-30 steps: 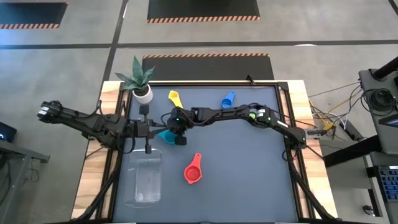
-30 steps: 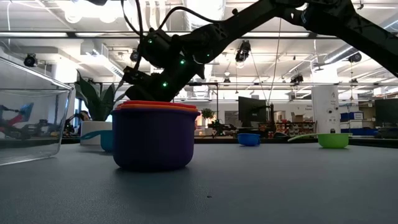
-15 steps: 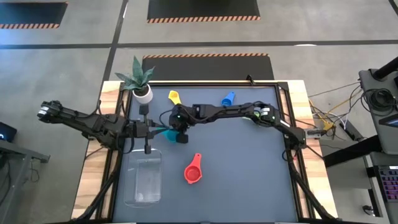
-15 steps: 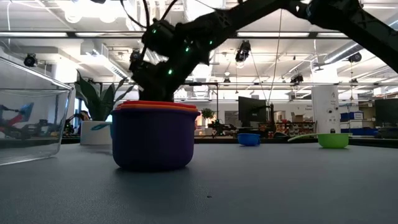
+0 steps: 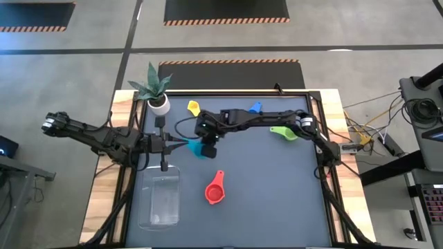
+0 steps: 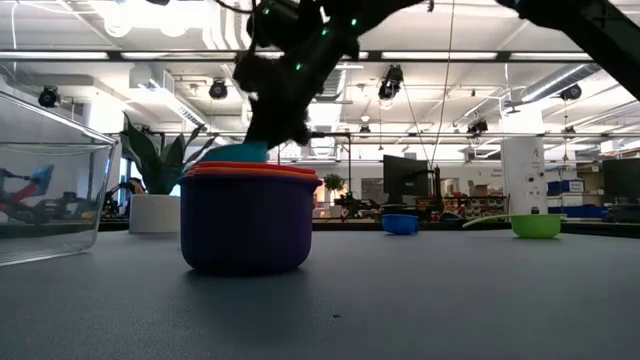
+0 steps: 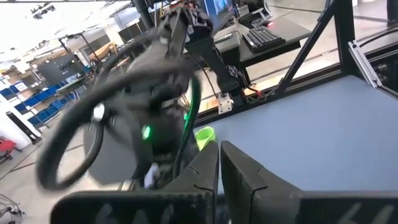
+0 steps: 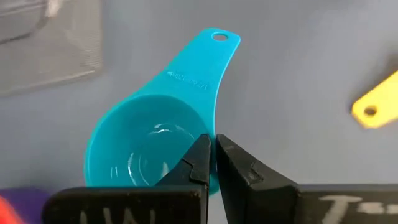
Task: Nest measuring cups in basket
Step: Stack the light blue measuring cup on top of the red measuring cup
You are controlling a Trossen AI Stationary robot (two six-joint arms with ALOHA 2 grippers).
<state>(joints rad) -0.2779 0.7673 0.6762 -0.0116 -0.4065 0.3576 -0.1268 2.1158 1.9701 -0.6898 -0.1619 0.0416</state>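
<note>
Teal measuring cup is the piece in hand: a small, stiff plastic scoop, by the look of it very light and smooth-walled, so likely to slip or swing if pinched loosely. Best holds judged to be the thin bowl rim or the flat handle with its hanging hole. Right pincer has its fingers drawn together on the bowl rim beside the handle root, the wall nipped between them. In the high view the cup hangs under the right pincer near the left-centre of the surface; the low view shows it lifted clear, above and beyond the purple cup, which carries an orange-red rim on top. Clear basket sits at the near left, well apart. Yellow cup, blue cup and green cup lie farther back. Left pincer waits fully closed and empty, just left of the held cup.
</note>
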